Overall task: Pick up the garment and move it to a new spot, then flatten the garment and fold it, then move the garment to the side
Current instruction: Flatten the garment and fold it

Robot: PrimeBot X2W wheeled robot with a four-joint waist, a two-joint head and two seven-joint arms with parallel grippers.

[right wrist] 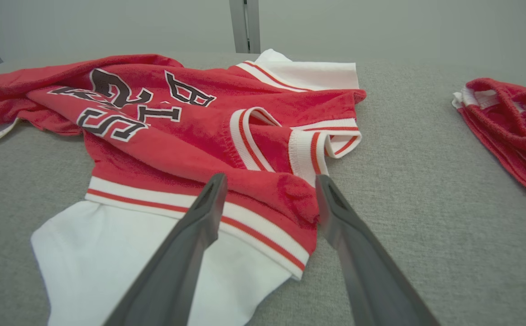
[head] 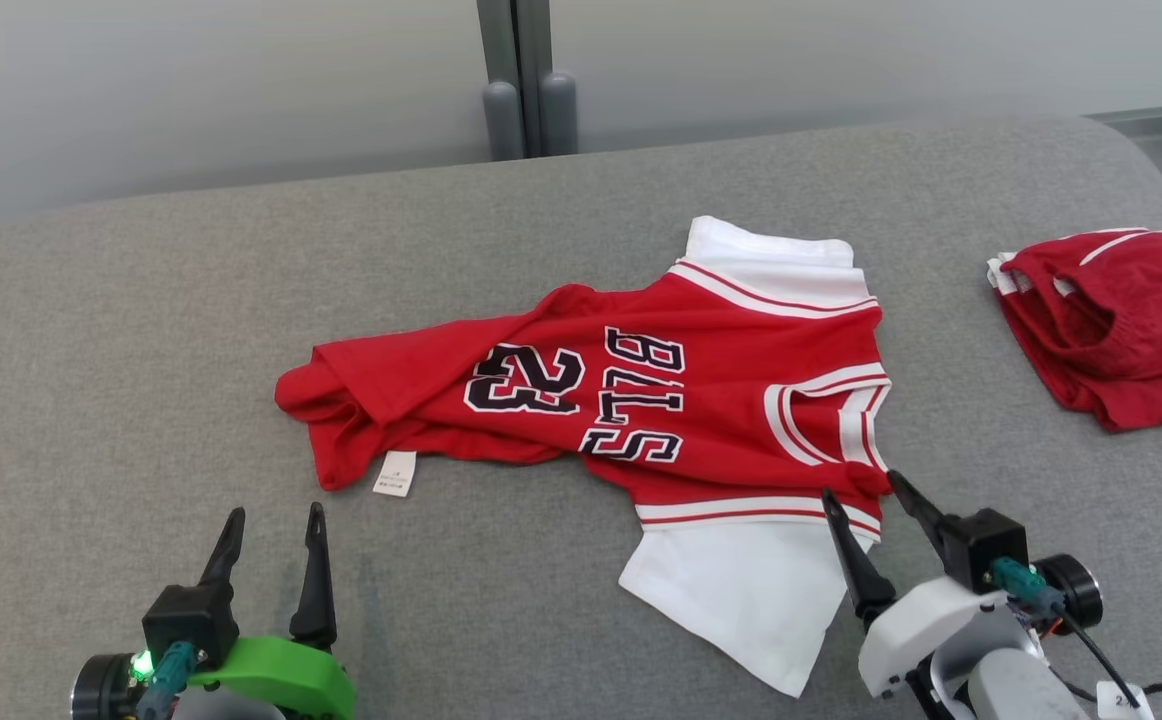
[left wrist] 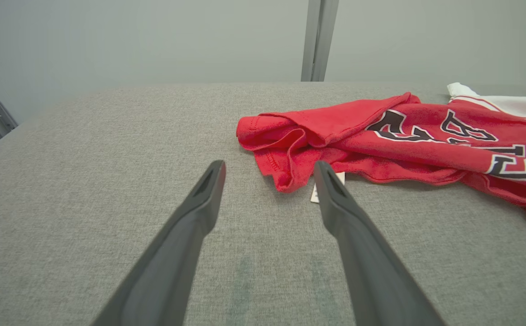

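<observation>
Lying across the middle of the grey fabric surface (head: 141,350): red jersey (head: 641,400), spread out but not flat; printed side up, number 23 and dark block letters legible, running sideways in the head view; hem end toward the robot's left, bunched and folded over on itself; striped collar (head: 821,420) toward the robot's right; near white sleeve (head: 741,600) laid out toward the robot; far white sleeve (head: 771,255) on the opposite side, partly under the red body; small white care label (head: 394,473) poking out from the near edge by the hem.

Left gripper (head: 276,510): released, fingers spread wide, nothing between them; hovers low over bare surface just short of the bunched hem; in the left wrist view the label sits just past one fingertip; whether the tips touch the surface, cannot tell.

Right gripper (head: 859,484): released, fingers spread wide; straddles the near red shoulder corner of the jersey, just beside the collar; in the right wrist view a fold of red cloth and the striped sleeve band lie between the fingers, one finger right against the cloth edge; not clamped on it.

Second red garment (head: 1111,320): crumpled, white trim, at the far right of the surface, well apart from the jersey; grey post (head: 529,80) against the pale wall behind.
</observation>
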